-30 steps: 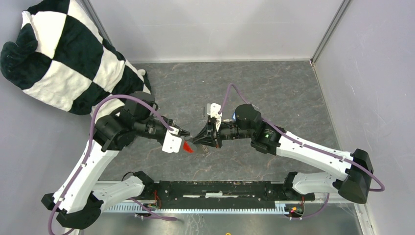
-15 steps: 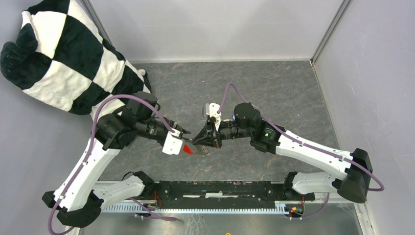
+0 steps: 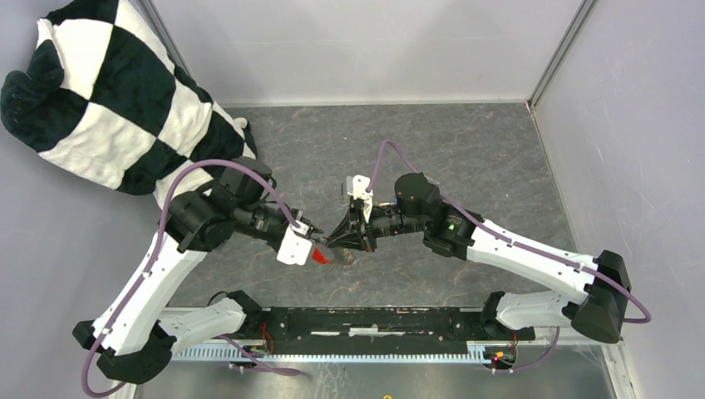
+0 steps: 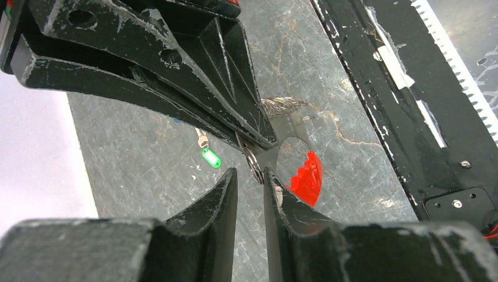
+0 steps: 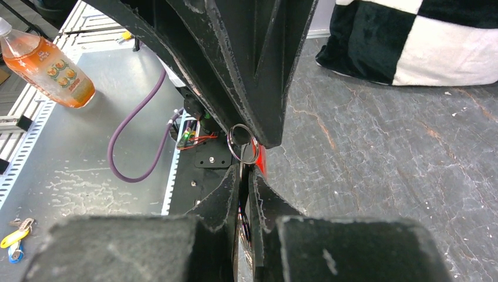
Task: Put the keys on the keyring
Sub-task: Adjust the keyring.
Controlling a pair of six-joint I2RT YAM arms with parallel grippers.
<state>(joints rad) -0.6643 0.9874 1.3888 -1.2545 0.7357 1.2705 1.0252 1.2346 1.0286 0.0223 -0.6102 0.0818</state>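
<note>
Grey stone-patterned counter (image 3: 465, 150) filled the middle of the overhead view. Checkered cushion (image 3: 100, 91) slumped in the upper left, well apart from the work. The two arms met nose to nose just below centre of that view.

Right gripper (image 3: 336, 240): fingers pinched almost together on the keyring (image 5: 242, 143), which stood up above its tips at centre of the right wrist view. Left gripper (image 4: 249, 171): narrow gap, one finger on either side of the keyring's edge, no clamp visible.

Red tag (image 4: 308, 179) hung just right of centre in the left wrist view. Chain clump (image 4: 282, 106) sat above it in the frame; could not tell whether it rested on the counter. Green key (image 4: 209, 157) lay flat on the counter left of centre, touched by neither gripper. Blue key lay on the metal bench, lower left in the right wrist view.

Risks, as judged:
- Neither gripper held a key. Threading looked blocked until one gripper let go and fetched one.
- The fingertips sat very close. A small misjudged advance could knock the two grippers together.
- If the left gripper closed off-centre, it could twist the thin keyring out of the right gripper's pinch and drop it.
- The hanging tag and chain could swing and turn the keyring within the grip.
- The green key, flat on a hard surface, would likely skid under a pinch.
</note>
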